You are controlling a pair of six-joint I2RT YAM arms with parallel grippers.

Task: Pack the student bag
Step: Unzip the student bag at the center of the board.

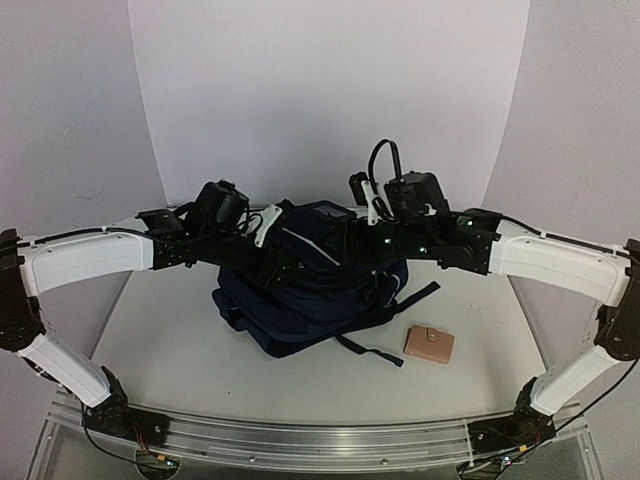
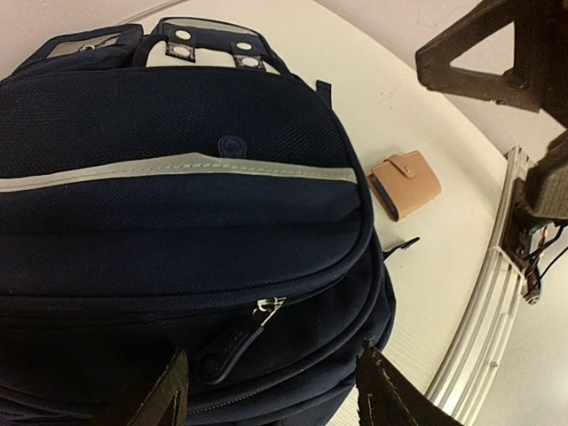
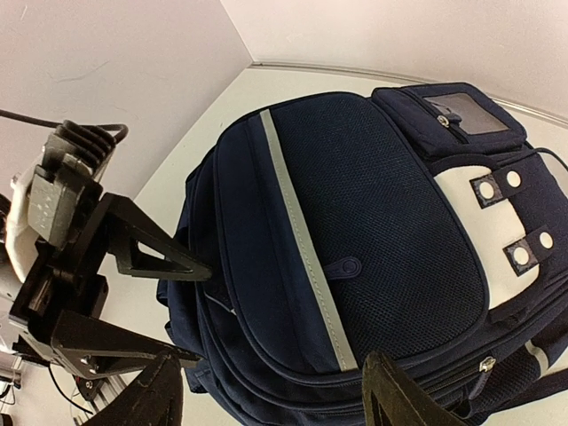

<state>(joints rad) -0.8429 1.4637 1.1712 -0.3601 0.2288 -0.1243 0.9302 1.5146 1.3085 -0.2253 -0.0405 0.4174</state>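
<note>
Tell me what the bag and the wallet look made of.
The bag: navy woven fabric, matte; the front panel shows a coarse mesh-like weave. Its grey stripe looks smoother, possibly reflective tape. The wallet: tan and smooth, with a snap tab; leather or an imitation, can't tell which.

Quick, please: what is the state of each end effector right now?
Left end effector: open, holding nothing.
Right end effector: open, holding nothing.

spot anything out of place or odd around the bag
Only the small tan wallet: it lies on the table beside the student bag, not inside it. Nothing looks spilled or damaged.
</note>
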